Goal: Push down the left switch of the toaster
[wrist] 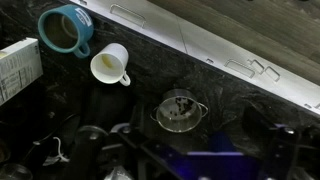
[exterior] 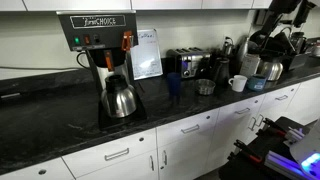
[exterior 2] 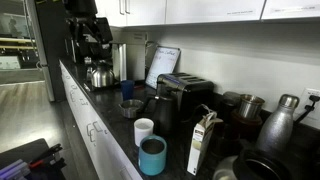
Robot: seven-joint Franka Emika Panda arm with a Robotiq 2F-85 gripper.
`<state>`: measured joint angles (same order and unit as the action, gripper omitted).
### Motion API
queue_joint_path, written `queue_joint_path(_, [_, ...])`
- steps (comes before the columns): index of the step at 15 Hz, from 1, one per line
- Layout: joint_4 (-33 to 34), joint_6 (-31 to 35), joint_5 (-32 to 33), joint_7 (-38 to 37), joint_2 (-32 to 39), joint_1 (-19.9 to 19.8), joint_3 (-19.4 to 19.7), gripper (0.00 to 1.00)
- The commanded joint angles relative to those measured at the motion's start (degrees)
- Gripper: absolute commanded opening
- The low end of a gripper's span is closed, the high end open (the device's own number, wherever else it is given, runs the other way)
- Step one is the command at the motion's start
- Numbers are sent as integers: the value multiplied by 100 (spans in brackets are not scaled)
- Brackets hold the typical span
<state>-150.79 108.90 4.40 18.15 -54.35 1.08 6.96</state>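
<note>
The toaster (exterior: 186, 62) is a low silver box with dark top slots, standing against the back wall on the black counter; it also shows in an exterior view (exterior 2: 185, 92). Its front levers are too small to make out. My gripper (exterior: 258, 44) hangs on the dark arm high above the counter, near the toaster, over the cups. In the wrist view the gripper (wrist: 195, 150) is only dark blurred shapes at the bottom edge, but its fingers are open. The toaster is out of the wrist view.
A white mug (wrist: 110, 65), a teal cup (wrist: 65, 28), a carton (wrist: 18, 65) and a small glass bowl (wrist: 180, 110) lie below the wrist. A blue cup (exterior: 174, 84) stands before the toaster. A black brewer (exterior: 98, 40), steel carafe (exterior: 120, 98) and kettle (exterior: 270, 68) are on the counter.
</note>
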Motion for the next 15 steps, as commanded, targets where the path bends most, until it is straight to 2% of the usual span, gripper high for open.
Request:
queue_joint_path(1, [17,-19,25,-28,2,40,25,100])
queue_joint_path(7, [129,564,-64,-48,611,221,-9,100])
queue_joint_path(12, [359,1505,-315,-54,1665,558,-78,100])
queue_joint_path(14, [533,1842,-245,-140,2109,552,-171,100])
queue_joint_path(15, [254,1749,-247,-67,1713,534,-152,100])
